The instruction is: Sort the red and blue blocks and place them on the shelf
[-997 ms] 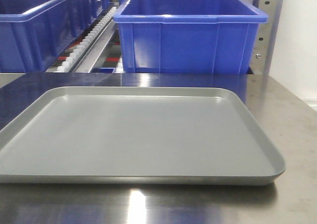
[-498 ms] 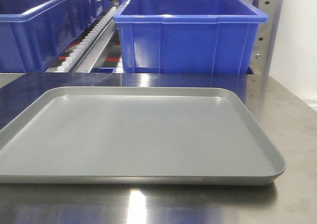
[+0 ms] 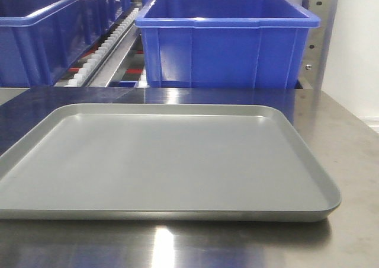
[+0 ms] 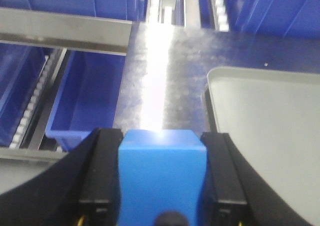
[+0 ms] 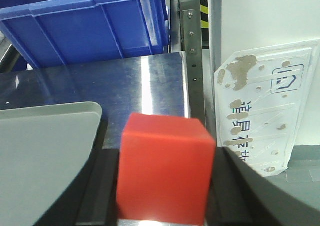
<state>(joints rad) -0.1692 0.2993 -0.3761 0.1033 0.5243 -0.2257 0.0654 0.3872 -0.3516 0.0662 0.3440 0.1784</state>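
Note:
In the left wrist view a blue block (image 4: 162, 173) fills the gap between the black fingers of my left gripper (image 4: 162, 178), which is shut on it above the steel tabletop, left of the grey tray (image 4: 270, 131). In the right wrist view a red block (image 5: 165, 168) is clamped in my right gripper (image 5: 162, 186), right of the tray's corner (image 5: 45, 151). The shelf shows behind as a steel rail (image 4: 65, 32) and white roller tracks (image 3: 106, 48). Neither gripper appears in the front view.
Large blue bins (image 3: 228, 37) (image 3: 41, 34) stand on the shelf behind the grey tray (image 3: 177, 211). Another blue bin (image 4: 87, 103) sits on a lower tier at left. A steel upright with screws (image 5: 192, 61) and a white wall (image 5: 260, 26) bound the right side.

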